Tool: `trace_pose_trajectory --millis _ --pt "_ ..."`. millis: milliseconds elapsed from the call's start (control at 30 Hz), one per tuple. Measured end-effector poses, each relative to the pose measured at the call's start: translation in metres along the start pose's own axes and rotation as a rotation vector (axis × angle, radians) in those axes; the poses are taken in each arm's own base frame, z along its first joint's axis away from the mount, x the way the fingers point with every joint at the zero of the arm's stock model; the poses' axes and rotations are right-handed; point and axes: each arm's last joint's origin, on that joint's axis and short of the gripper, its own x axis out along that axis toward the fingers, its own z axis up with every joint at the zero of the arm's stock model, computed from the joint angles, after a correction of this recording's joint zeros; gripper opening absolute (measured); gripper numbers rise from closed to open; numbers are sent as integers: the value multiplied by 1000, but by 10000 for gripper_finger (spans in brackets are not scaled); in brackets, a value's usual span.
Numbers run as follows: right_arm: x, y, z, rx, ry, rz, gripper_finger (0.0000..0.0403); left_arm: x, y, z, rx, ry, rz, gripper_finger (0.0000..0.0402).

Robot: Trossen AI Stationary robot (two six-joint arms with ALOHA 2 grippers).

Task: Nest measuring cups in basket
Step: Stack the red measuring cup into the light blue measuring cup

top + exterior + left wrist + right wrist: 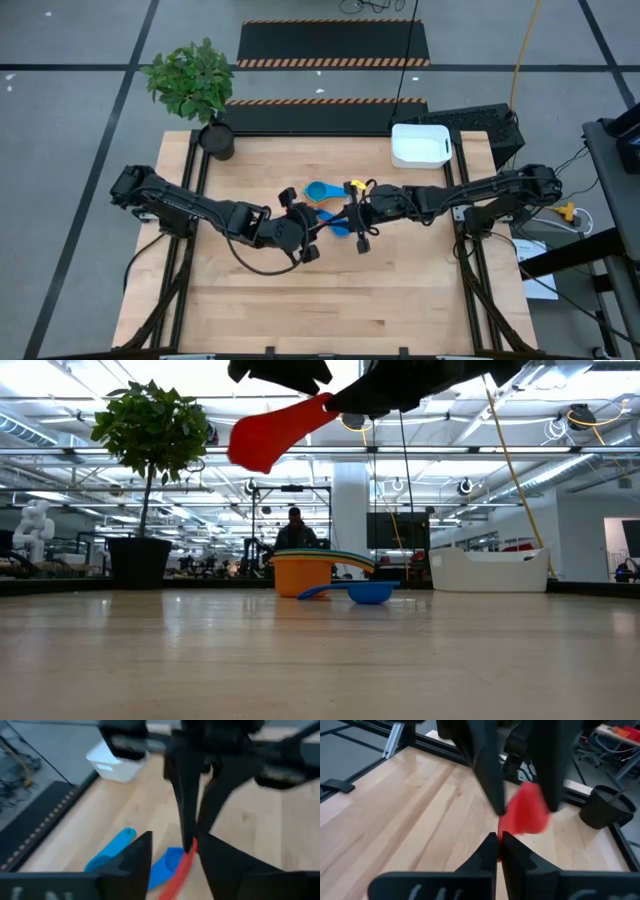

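Red cup, orange cup, blue cup, white basket; wood table.

— Can you read any writing from where you stand? A label, a brand, a number?

— None at all. The white basket is plain on the wall I can see, with no lettering. The red measuring cup shows no size mark that I can make out.

— What about the floor beyond the bench?

— Only striped hazard tape in orange and black, with no words on it.
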Motion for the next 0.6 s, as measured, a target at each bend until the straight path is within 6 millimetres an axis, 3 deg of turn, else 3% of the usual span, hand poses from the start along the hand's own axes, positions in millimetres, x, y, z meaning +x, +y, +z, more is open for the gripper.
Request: trace_pose_trajectory --millis 233,600 --pt "0 -8 -4 34 20 -25 0 -4 -2 0 -2 -40 94 219" --pt "-4 -29 -16 176 93 -74 0 -19 5 1 -70 -49 153 206"
